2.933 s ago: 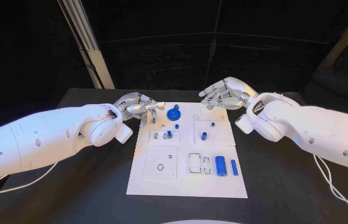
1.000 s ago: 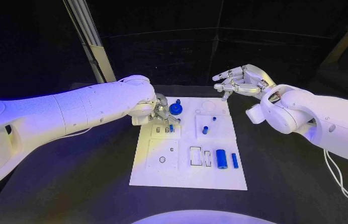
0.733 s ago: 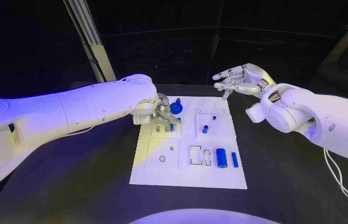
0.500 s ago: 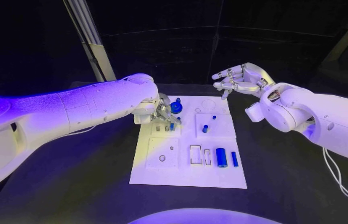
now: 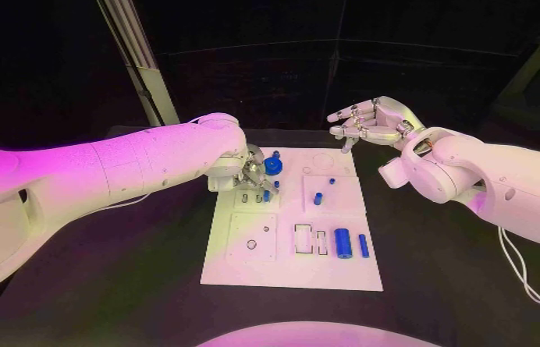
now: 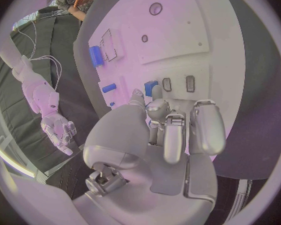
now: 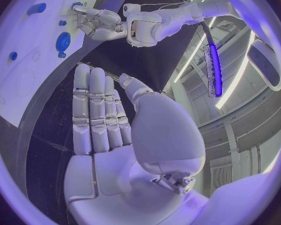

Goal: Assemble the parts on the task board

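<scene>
Board (image 5: 242,273) at table centre. Near edge, 5 o'clock: two blue cylinders (image 5: 342,244) loose beside slots — unplaced. Left hand (image 5: 250,177) at 11 o'clock, fingers curled down over small peg (image 6: 151,89) by slots; grip on it — cannot tell. Risk: peg tilts, jams or drops. Right hand (image 5: 371,121) at 1 o'clock, beyond board, fingers apart, empty.

Your robot's two bulky white arms, smooth rounded shells with dark joint seams, end in a silver, many-segmented left hand (image 5: 250,177) and right hand (image 5: 371,124), a thin pale cable trailing from each arm and exposed metal linkage behind each palm.
</scene>
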Tool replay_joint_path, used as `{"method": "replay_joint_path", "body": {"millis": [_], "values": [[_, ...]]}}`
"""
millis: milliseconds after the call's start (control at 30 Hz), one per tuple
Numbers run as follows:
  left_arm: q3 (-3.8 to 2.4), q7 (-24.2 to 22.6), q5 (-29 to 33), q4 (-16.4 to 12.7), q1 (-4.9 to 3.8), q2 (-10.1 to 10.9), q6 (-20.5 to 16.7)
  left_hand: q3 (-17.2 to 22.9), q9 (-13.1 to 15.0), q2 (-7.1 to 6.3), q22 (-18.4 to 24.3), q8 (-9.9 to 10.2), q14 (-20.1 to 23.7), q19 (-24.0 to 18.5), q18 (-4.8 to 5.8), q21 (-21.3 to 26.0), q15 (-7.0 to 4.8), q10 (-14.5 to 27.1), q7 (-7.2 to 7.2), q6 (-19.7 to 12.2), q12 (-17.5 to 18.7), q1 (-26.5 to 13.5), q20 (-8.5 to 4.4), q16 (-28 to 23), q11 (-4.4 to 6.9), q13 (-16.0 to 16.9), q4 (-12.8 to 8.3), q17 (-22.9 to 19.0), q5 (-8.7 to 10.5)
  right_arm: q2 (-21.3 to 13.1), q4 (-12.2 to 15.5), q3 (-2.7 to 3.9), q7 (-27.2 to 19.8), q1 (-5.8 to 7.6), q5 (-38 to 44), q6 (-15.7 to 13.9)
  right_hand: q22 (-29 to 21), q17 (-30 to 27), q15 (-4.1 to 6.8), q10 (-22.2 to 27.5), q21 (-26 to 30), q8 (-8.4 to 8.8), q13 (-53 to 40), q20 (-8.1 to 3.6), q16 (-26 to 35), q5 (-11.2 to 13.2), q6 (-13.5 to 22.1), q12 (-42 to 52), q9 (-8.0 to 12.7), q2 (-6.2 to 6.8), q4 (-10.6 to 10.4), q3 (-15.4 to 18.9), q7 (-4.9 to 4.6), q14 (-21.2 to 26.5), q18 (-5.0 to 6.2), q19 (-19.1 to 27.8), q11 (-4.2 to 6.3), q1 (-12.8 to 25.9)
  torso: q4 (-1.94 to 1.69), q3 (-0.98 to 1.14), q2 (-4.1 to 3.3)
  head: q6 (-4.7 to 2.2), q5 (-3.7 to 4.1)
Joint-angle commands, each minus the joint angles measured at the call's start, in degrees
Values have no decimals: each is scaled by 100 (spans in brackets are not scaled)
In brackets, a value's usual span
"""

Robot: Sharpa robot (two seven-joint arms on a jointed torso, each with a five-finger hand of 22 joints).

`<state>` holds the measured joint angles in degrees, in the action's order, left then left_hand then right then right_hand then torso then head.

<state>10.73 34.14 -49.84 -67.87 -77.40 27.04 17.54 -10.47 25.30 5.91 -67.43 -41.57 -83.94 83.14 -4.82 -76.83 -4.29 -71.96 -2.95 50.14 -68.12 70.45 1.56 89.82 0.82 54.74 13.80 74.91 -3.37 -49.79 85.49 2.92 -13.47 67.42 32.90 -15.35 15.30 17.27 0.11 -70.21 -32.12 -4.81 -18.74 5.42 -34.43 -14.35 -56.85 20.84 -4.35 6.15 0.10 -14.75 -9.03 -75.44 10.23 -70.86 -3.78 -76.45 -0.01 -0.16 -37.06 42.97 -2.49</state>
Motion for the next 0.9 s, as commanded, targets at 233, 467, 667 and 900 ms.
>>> {"method": "replay_joint_path", "body": {"millis": [233,467,667,900], "values": [[-2,18,-31,11,-7,-28,139,98,46,-42,-19,-51,-606,-18,48,11,-49,14,4,-44,-43,170,-14,18,37,13,-101,1509,1,34,-22,3,-86,11,8,94,12,10,15,44,11,-41,-6,6,-27,-38,53,24,-5,-67,29,-2,-5,48,14,41,-7,-27,-6,0,0,19,6],[-2,23,-31,22,-7,-34,160,126,59,-61,-29,-62,-606,-17,49,7,-50,9,7,-49,-50,210,-15,18,39,21,-144,1509,1,47,-35,3,-82,11,8,115,13,12,14,51,11,-42,-6,6,-30,-43,55,25,-5,-71,32,-8,-6,57,14,45,-8,-32,-3,-1,-1,28,4],[-2,-4,-31,26,-7,-37,140,492,73,147,-42,-43,-606,-18,47,6,-83,23,49,-105,-37,563,-40,18,79,12,-359,1509,-15,51,-38,3,-80,11,8,122,14,14,13,56,11,-44,-6,7,-32,-45,56,26,-5,-73,33,-10,-8,63,14,48,-10,-33,-7,-1,1,40,3],[-2,-75,-31,25,-6,-28,148,1718,34,145,-26,106,-606,-34,43,31,-98,118,19,-270,100,1123,-87,18,99,-65,-786,1509,-608,59,-48,3,-76,11,8,151,14,15,11,63,12,-44,-5,7,-33,-49,58,25,-5,-75,34,-13,-10,71,13,52,-12,-33,-11,0,6,48,-2]]}}
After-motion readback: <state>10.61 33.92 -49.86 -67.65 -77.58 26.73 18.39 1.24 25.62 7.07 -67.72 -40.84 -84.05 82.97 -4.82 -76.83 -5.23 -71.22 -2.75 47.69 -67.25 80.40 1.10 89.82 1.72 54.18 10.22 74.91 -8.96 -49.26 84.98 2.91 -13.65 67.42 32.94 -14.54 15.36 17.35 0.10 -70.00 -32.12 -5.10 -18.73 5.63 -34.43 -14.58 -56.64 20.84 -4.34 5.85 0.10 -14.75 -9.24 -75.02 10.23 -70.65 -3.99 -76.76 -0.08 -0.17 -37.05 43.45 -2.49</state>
